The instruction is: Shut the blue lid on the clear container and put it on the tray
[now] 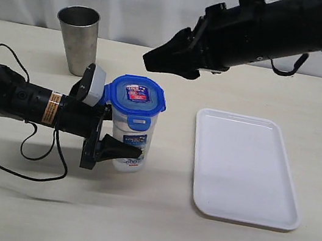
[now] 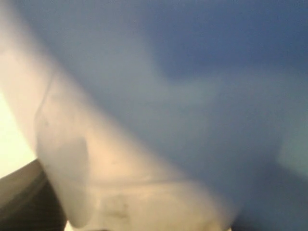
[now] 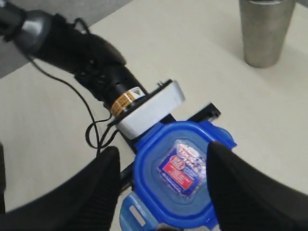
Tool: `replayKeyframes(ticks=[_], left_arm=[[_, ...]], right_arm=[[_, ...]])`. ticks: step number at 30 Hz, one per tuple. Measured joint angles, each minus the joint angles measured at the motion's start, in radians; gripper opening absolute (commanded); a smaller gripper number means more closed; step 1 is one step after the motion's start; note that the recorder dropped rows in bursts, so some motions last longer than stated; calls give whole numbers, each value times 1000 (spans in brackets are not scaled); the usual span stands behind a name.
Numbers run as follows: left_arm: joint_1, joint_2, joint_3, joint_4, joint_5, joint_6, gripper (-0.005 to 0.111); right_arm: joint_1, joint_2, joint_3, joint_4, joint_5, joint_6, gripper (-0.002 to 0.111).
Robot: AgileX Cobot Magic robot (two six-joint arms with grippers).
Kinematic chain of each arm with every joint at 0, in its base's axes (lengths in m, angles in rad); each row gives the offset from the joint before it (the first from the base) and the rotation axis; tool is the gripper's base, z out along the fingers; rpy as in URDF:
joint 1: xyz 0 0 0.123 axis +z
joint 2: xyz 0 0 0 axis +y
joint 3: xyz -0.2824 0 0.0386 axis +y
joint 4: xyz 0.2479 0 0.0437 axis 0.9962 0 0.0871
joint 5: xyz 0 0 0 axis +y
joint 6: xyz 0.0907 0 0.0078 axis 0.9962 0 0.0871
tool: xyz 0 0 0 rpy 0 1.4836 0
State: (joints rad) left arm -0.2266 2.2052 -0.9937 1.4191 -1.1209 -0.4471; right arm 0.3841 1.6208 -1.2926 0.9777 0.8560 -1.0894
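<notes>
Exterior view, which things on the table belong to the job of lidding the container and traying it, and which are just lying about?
For the job: blue lid, clear container, tray.
Lying about: steel tumbler.

Container at centre-left, tray to its right.
The lid [image 1: 136,95] sits on the container [image 1: 135,127], centre-left on the table [image 1: 131,227]. The tray [image 1: 245,172] lies apart at right and the cup [image 1: 77,38] stands behind at upper left. The left gripper [image 1: 125,144] clasps the container, and the right gripper [image 1: 167,63] hangs above.
</notes>
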Motion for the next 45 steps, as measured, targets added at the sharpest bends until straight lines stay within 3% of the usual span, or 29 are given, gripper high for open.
replayKeyframes(ticks=[5,9,17,25,42,45], left_arm=[[0,0,0,0,0,0,0],[0,0,0,0,0,0,0],[0,0,0,0,0,0,0],[0,0,0,-2,0,0,0],[2,0,0,-31,20,-20,0],[2,0,0,-33,24,-20,0]], right_arm=[[17,-19,0,-56,51,-121,47],[107,-19,0,-240,-8,-121,44],[331,-17,0,-711,-115,3,43],[396,24,0,-1003,-139,172,43],[396,127,-11,-1112,-206,216,43],[396,144,-13,-1114,-215,214,38]])
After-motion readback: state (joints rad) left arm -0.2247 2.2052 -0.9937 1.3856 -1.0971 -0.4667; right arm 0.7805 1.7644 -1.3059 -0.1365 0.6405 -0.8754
